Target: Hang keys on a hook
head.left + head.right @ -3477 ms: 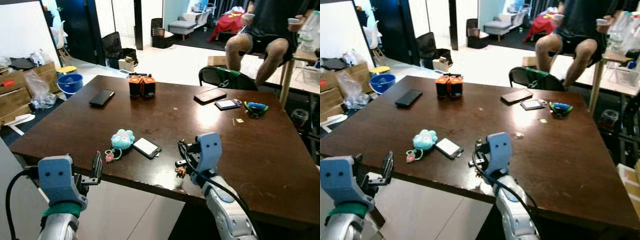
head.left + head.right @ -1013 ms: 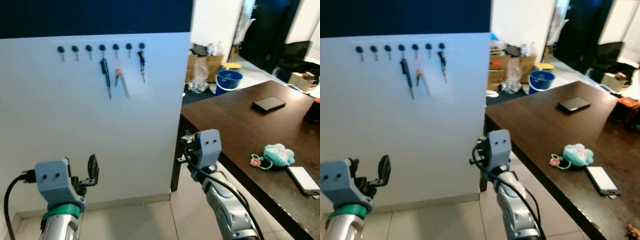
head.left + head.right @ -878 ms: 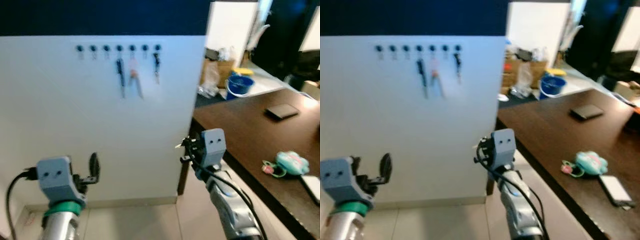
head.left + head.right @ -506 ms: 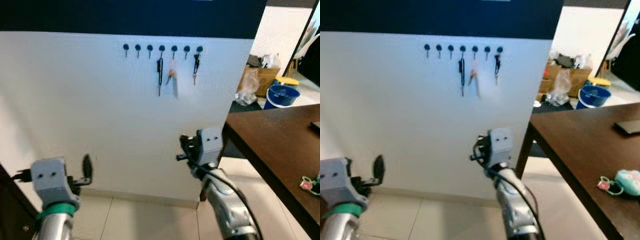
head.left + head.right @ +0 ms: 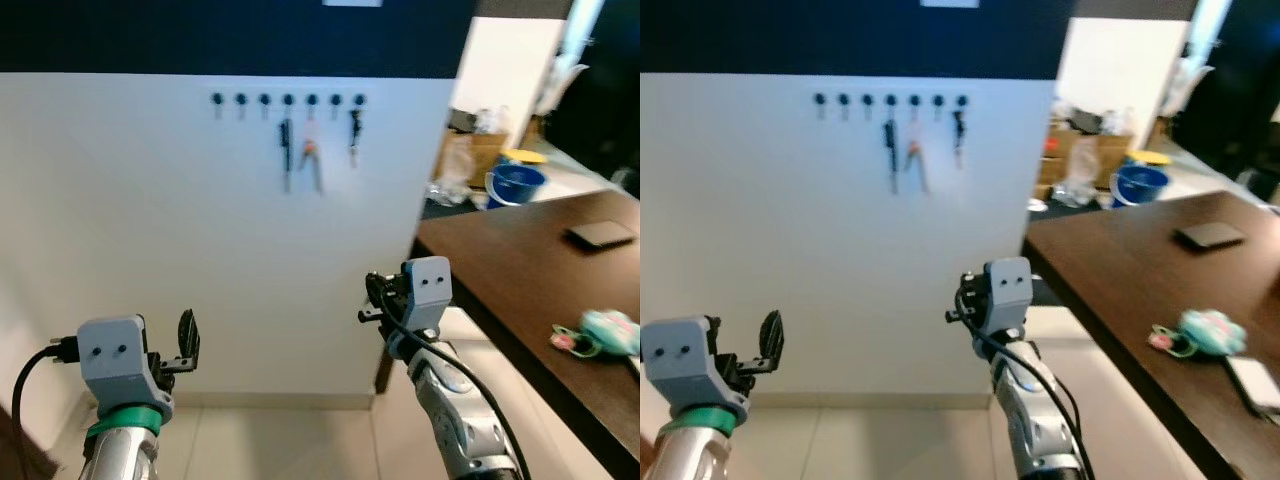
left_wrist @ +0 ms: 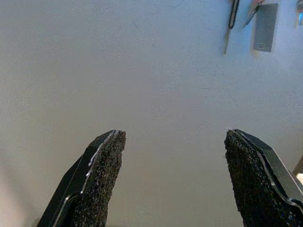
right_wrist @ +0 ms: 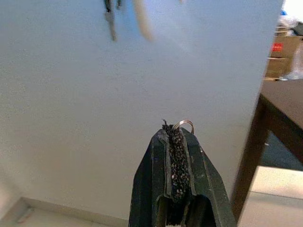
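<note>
A row of several dark hooks runs along the upper part of a white wall panel. Three of the right-hand hooks carry hanging keys and tags; the left-hand hooks are bare. My right gripper is held up in front of the wall, well below the hooks, shut on a small metal key ring that pokes out past its fingertips. The rest of the keys is hidden. My left gripper is low on the left, open and empty, its pads facing the wall.
A dark wooden table juts out on the right beside the wall, carrying a teal plush keychain and a black phone. A blue bucket and boxes stand behind it. Pale tiled floor lies below.
The whole picture has swung: the hooks sit further left in view and more of the table shows on the right. Both grippers have moved and turned but keep their state.
</note>
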Robot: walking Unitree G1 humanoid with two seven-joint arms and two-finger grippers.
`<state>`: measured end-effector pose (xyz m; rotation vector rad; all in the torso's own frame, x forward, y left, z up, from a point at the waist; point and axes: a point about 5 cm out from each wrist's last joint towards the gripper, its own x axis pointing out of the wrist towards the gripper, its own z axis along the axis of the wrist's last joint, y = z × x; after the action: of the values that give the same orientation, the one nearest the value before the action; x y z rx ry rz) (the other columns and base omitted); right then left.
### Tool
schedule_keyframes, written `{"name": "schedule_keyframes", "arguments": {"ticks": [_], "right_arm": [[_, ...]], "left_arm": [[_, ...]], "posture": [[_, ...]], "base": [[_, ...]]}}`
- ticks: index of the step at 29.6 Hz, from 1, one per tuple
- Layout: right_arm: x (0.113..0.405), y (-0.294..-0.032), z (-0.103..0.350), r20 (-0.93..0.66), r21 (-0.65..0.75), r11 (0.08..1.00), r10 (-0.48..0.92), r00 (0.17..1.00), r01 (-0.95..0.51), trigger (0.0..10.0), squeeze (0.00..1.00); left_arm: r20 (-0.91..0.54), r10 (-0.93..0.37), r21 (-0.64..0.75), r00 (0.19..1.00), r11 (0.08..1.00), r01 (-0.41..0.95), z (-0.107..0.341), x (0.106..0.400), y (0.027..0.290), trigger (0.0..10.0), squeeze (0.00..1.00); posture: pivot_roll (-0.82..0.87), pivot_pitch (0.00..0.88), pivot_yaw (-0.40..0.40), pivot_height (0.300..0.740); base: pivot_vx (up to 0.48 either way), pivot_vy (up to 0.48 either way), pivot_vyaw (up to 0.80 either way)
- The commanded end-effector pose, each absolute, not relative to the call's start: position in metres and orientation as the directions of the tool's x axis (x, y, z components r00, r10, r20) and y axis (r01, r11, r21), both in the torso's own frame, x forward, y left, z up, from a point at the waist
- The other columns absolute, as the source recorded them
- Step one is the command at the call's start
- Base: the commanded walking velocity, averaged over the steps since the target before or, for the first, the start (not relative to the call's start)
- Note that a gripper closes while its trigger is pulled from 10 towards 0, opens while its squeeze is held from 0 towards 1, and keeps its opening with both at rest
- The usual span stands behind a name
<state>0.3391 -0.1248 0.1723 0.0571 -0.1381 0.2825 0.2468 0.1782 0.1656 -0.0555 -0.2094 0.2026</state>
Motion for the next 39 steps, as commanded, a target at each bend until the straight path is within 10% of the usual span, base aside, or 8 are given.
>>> {"name": "schedule_keyframes", "arguments": {"ticks": [1, 39], "right_arm": [[0.3375, -0.1225, 0.1664, 0.123, 0.043, 0.958, 0.278, 0.953, -0.285, 10.0, 0.00], [0.3379, -0.1236, 0.1654, 0.119, 0.046, 0.960, 0.270, 0.956, -0.277, 10.0, 0.00]], "left_arm": [[0.200, 0.218, -0.060, 0.955, 0.976, -0.210, 0.1635, 0.2458, 0.1811, 10.0, 0.00], [0.230, 0.178, -0.084, 0.957, 0.983, -0.163, 0.1672, 0.2461, 0.1762, 10.0, 0.00]], "posture": [[-0.17, 0.000, 0.071, 0.740], [-0.17, 0.000, 0.073, 0.740]], "base": [[0.000, 0.000, 0.00], [0.000, -0.110, 0.00]]}}
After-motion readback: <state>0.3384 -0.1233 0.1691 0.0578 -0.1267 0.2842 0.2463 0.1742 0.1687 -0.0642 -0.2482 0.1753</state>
